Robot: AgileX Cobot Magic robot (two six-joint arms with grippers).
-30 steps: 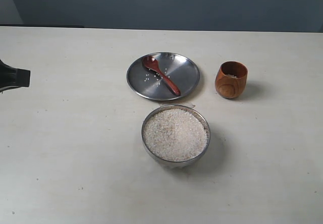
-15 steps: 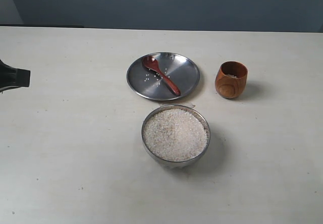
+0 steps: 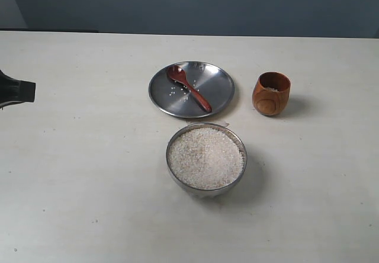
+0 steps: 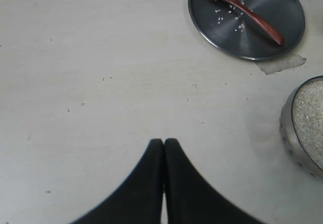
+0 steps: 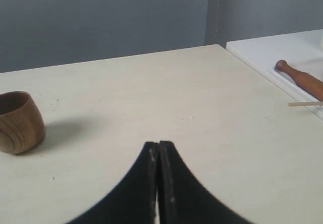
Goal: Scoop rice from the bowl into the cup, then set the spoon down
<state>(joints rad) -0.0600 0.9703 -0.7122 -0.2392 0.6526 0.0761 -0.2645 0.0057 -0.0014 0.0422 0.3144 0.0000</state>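
As nothing has moved in the last second, the spoon [image 3: 189, 88] lies on the plate [image 3: 219, 85] among stray grains, just beyond the bowl [image 3: 168, 159] of rice [image 3: 205, 157], the cup [image 3: 270, 97] nearby; left fingers [image 4: 151, 163] and right fingers [image 5: 146, 163] are pressed together, empty, so the task looks done.

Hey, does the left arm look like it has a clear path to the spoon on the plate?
Probably yes. Only bare table lies between the left gripper and the spoon, which lies exposed on the plate; its fingers are shut, so they'd need opening.
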